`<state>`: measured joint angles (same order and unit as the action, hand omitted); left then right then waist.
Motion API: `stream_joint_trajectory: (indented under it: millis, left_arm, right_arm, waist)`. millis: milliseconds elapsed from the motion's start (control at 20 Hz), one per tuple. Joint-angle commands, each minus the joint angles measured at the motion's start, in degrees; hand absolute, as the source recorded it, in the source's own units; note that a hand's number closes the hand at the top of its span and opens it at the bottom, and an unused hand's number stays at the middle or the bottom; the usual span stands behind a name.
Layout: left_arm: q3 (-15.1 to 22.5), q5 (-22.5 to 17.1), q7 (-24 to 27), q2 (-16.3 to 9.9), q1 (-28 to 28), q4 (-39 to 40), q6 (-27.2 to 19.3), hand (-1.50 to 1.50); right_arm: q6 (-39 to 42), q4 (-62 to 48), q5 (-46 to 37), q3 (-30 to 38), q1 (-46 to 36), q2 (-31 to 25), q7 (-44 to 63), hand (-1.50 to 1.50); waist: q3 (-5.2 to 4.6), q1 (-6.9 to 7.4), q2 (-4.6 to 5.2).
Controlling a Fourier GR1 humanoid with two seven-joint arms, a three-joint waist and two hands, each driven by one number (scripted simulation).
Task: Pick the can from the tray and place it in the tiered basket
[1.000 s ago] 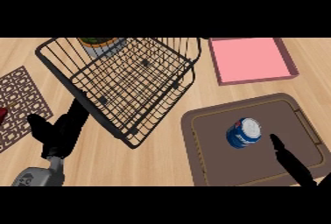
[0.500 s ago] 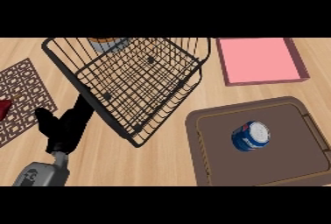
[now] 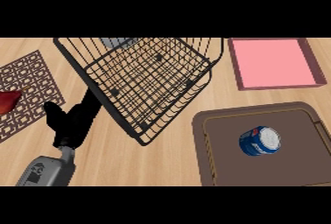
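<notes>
A blue can point(image 3: 260, 141) with a white top stands on the brown tray point(image 3: 220, 148) at the lower right. The black wire tiered basket point(image 3: 149, 74) fills the upper middle of the head view. My left hand point(image 3: 72, 120) rests at the lower left, fingers straight, just left of the basket's lower edge. Nothing is in that hand. My right hand does not show anywhere.
A pink square tray point(image 3: 271, 63) lies at the upper right. A patterned brown mat point(image 3: 26, 87) sits at the left edge with a red object point(image 3: 8, 101) on it. A grey thing point(image 3: 116, 42) shows behind the basket.
My right hand, seen beside the can a second ago, has left the view. The view has shifted, so the can, tray and basket sit further right in the picture.
</notes>
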<state>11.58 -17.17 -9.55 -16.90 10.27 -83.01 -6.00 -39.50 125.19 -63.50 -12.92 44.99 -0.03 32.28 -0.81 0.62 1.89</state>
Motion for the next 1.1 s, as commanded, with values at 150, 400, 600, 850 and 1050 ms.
stream_joint_trajectory:
  millis: [150, 400, 600, 850, 1050]
  left_arm:
    - [2.18, 0.90, -1.02, 1.50, 2.06, -1.67, 0.09, 0.00]
    - [3.59, 1.44, -1.01, 2.96, 1.96, -1.86, -0.08, 0.00]
    - [3.59, 1.86, -2.78, 4.16, 4.36, -0.82, -1.34, 0.00]
    - [2.37, 1.32, -0.86, 2.57, 1.61, -1.06, 0.38, 0.00]
    - [0.21, -0.24, -3.49, 1.31, 3.43, -0.36, 1.03, 0.00]
  right_arm:
    - [10.46, 3.59, -14.86, -4.61, -2.02, 0.02, 20.98, -1.50]
    - [20.13, 2.68, -22.26, -8.13, -10.36, 0.03, 35.07, -1.50]
    - [26.15, 0.25, -27.18, -13.70, -18.79, 0.03, 44.52, -1.50]
    - [31.33, -3.51, -28.50, -15.93, -26.85, 0.03, 52.78, -1.50]
    - [30.64, -8.03, -28.12, -13.28, -29.71, 0.02, 52.91, -1.50]
  waist:
    - [0.24, 1.35, -0.32]
    - [0.36, 2.47, -0.41]
    - [0.52, 1.40, -0.90]
    - [0.57, 1.36, -1.25]
    - [0.69, 0.06, -1.29]
